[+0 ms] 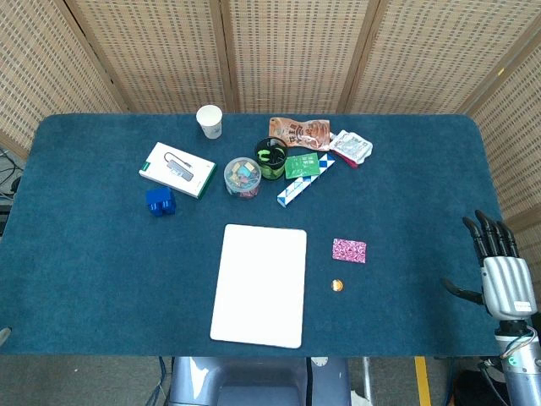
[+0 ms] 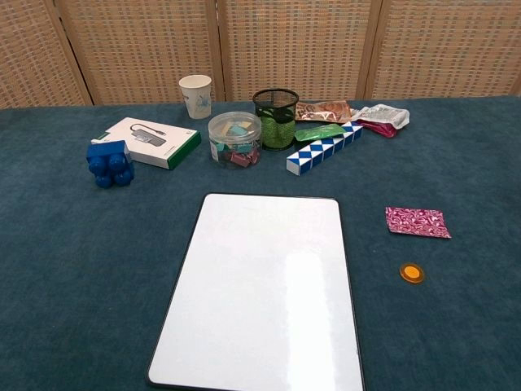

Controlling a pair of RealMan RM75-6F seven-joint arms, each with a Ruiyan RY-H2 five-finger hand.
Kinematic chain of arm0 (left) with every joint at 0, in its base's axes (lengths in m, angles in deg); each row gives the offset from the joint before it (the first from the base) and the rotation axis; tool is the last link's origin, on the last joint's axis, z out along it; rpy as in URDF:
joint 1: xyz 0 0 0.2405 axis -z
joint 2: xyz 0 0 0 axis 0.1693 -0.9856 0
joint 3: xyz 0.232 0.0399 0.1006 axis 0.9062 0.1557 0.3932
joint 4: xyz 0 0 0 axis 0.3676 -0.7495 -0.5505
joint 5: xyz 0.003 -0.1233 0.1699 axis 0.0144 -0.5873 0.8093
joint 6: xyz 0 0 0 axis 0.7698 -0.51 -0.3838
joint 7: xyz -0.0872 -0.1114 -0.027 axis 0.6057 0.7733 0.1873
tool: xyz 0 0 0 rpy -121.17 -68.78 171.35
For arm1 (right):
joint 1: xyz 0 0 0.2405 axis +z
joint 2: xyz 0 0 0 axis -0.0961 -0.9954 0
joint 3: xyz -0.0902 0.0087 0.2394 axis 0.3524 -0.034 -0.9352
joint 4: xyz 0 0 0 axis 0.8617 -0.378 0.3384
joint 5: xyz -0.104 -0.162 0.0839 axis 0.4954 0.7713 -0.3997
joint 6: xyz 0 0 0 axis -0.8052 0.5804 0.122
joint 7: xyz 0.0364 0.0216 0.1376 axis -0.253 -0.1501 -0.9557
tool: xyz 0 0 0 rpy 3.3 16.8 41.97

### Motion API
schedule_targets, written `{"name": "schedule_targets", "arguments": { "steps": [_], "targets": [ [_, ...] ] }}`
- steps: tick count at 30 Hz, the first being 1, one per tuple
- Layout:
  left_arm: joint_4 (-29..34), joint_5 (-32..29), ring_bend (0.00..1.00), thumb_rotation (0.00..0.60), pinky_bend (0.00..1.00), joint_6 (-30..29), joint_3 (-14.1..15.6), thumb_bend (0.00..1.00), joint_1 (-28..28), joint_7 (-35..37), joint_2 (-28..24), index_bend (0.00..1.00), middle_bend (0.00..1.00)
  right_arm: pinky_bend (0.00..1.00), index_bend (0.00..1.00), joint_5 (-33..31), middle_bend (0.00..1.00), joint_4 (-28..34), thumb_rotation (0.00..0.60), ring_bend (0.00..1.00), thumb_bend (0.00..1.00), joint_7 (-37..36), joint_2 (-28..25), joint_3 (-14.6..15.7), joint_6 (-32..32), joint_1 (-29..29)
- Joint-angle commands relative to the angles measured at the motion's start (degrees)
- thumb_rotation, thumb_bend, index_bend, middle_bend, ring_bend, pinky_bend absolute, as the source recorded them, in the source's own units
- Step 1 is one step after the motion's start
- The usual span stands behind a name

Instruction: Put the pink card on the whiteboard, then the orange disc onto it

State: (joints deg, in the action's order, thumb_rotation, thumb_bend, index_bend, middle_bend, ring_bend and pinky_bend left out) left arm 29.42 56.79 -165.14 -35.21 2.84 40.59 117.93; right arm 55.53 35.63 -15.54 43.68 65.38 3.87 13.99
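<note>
A: Whiteboard (image 1: 259,284) is taken as the landmark; it lies flat on the blue table cloth (image 1: 93,279), its surface bare. What is seen to its left?

B: Up and to the left of it, a blue block toy (image 1: 160,201) is seen, with a white and green box (image 1: 177,170) just beyond and a paper cup (image 1: 210,121) farther back.

A: And directly behind the whiteboard?

B: A clear tub of small items (image 1: 243,178) and a black mesh pot (image 1: 271,158) are set side by side. A blue and white checked bar (image 1: 305,179) lies tilted beside them, with snack packets (image 1: 321,135) behind it.

A: Where are the task's things found?

B: The pink card (image 1: 349,250) lies flat on the cloth just right of the whiteboard, apart from it. The orange disc (image 1: 337,286) rests nearer the front edge, close to the card, not touching it.

A: And the hands?

B: The right hand (image 1: 500,269) is seen well right of the whiteboard, above the table near its edge, fingers spread and nothing held. The left hand is not shown in either view.
</note>
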Motion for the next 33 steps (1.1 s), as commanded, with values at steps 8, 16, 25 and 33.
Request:
{"name": "schedule_targets", "arguments": {
  "steps": [8,16,25,33],
  "targets": [
    [0.2,0.1,0.0,0.6,0.0,-0.2,0.1,0.0,-0.2,0.3,-0.2,0.0,0.0,0.0,0.0,0.3,0.0,-0.2,0.6,0.0,0.0,-0.6,0.1,0.8,-2.0,0.6],
    [0.2,-1.0,0.0,0.6,0.0,0.5,-0.4,0.0,0.2,0.9,-0.6,0.0,0.0,0.0,0.0,0.8,0.0,1.2,0.6,0.0,0.0,1.6,0.2,1.1,-13.5,7.3],
    [0.0,-3.8,0.0,0.6,0.0,2.4,-1.2,0.0,1.1,-0.6,0.1,0.0,0.0,0.0,0.07,-10.8,0.0,-1.8,0.6,0.0,0.0,12.5,8.5,-3.7,-30.2,19.0],
    [-0.7,-6.8,0.0,0.6,0.0,5.8,-1.7,0.0,2.5,-0.5,0.6,0.0,0.0,0.0,0.21,-25.6,0.0,-3.9,0.6,0.0,0.0,22.6,13.4,-5.2,-36.7,25.1]
  ]
}}
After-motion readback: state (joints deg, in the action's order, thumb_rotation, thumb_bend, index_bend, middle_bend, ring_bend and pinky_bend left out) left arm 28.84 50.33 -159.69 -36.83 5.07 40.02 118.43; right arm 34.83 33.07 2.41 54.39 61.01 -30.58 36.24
